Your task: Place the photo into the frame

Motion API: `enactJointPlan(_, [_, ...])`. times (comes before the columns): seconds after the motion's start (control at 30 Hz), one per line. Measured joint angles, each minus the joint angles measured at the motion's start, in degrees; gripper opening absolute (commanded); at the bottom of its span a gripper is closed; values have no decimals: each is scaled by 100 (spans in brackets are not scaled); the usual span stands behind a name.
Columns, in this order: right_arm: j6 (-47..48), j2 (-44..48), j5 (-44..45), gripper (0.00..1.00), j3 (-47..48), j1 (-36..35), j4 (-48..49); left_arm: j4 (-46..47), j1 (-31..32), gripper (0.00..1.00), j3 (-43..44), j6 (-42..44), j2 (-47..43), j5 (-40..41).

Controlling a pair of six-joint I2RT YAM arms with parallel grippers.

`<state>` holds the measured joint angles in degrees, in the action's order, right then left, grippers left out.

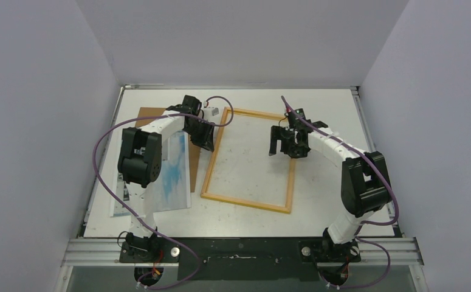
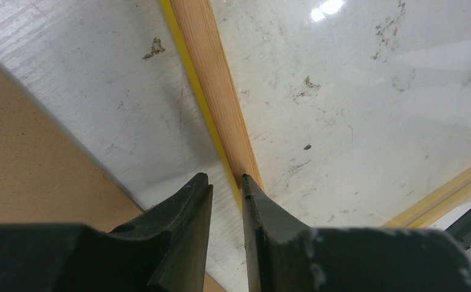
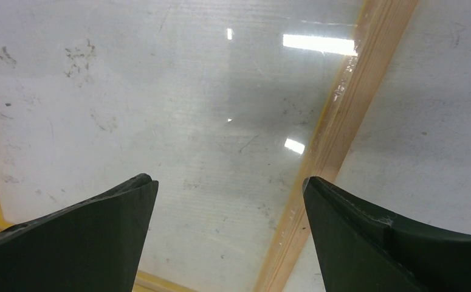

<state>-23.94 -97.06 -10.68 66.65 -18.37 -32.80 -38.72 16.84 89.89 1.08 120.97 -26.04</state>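
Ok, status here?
Left gripper nearly closed at left rail of thin yellow wooden frame, grip unclear; right gripper open above it. Large paper photo outside it, on brown fibreboard panel. Left arm overhangs photo.

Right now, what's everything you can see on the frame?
The frame is a thin rectangle lying flat on the table, pale wood back up, a yellow edge showing along its rails. Reflections suggest a clear pane inside; nothing else fills it. The left gripper, nearly closed, has its tips at the left rail; a grip can't be confirmed. The right gripper hangs open above the right rail, not visibly touching.
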Motion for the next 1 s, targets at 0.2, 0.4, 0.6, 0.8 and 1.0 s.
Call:
enactJointPlan(0.2, [103, 0, 131, 94, 76, 2, -85, 0, 0, 24, 0, 0, 0, 0])
enactJointPlan(0.4, [153, 0, 175, 86, 125, 116, -160, 0, 0, 24, 0, 0, 0, 0])
enactJointPlan(0.6, [179, 0, 164, 72, 205, 188, -114, 0, 0, 24, 0, -22, 0, 0])
enactJointPlan(0.8, [188, 0, 149, 73, 214, 229, -28, 0, 0, 24, 0, -39, 0, 0])
enactJointPlan(1.0, [186, 11, 136, 78, 98, 448, 142, 0, 0, 24, 0, -42, 0, -2])
